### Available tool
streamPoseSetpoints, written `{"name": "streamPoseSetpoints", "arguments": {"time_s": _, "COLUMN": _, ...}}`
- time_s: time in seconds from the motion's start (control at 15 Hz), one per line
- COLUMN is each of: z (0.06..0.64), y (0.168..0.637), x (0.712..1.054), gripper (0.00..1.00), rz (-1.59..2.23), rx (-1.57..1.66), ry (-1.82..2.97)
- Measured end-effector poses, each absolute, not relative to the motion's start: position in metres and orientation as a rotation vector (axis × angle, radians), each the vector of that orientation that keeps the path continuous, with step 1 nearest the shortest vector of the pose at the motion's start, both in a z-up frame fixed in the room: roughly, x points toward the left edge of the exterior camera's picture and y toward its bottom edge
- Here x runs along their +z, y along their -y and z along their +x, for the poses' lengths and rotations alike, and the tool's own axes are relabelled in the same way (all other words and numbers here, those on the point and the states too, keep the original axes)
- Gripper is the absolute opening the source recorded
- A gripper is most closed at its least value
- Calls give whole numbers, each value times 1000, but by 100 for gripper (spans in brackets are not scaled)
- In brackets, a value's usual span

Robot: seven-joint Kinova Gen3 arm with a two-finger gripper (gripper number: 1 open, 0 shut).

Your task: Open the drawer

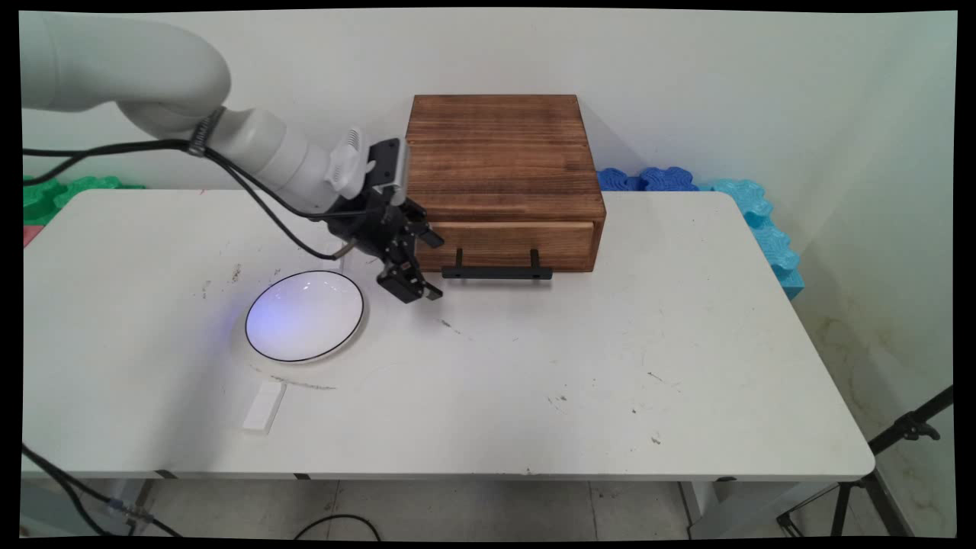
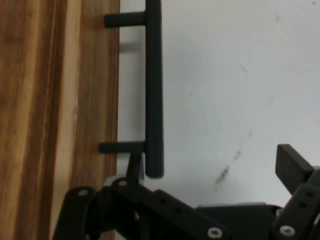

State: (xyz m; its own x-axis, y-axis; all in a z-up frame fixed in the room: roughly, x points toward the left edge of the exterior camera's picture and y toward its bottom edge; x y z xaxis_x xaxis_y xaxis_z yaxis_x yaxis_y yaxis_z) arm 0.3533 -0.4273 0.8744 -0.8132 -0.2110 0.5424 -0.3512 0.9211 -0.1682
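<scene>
A: Main view first, nearest things first. What lies at the front of the white table (image 1: 534, 396)?

B: Near the front left, a small flat white rectangular block (image 1: 264, 406) lies on the tabletop. Just beyond it sits a shallow white round plate with a thin black rim (image 1: 304, 316).

A: And the arm?

B: The white arm (image 1: 252, 149) reaches in from the upper left, with black cables (image 1: 252, 187) hanging beneath it. Its black two-finger gripper (image 1: 424, 263) hangs just past the plate's far right edge, tilted down and to the right, well above the table.

A: How do the fingers stand?

B: Spread apart, with nothing between them. In the hand view one finger (image 2: 292, 167) shows at the right over bare table, and the gripper (image 2: 210, 175) has the other side low at the left by the wood.

A: What is it nearest to?

B: The black bar handle (image 1: 497, 271) on the drawer front of the dark brown wooden box (image 1: 503, 164). The gripper sits just left of the handle's left end, not touching it. In the hand view the handle (image 2: 154, 90) runs upright, its near end just above the linkage, with the box (image 2: 55, 110) filling the left side.

A: Is the drawer shut?

B: Its pale front (image 1: 511, 244) looks flush with the box.

A: And farthest back?

B: The box stands at the table's far edge against the wall. Blue foam pieces (image 1: 686, 183) lie behind the table on the right, green ones (image 1: 69, 191) on the left.
</scene>
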Motion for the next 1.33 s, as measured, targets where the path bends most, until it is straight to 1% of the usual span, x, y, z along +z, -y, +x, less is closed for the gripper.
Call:
{"name": "streamPoseSetpoints", "arguments": {"time_s": 0.6, "z": 321, "y": 444, "x": 855, "gripper": 100, "rz": 422, "rx": 379, "ry": 2540}}
{"name": "streamPoseSetpoints", "arguments": {"time_s": 1.33, "z": 304, "y": 454, "x": 830, "gripper": 100, "rz": 456, "rx": 379, "ry": 2553}}
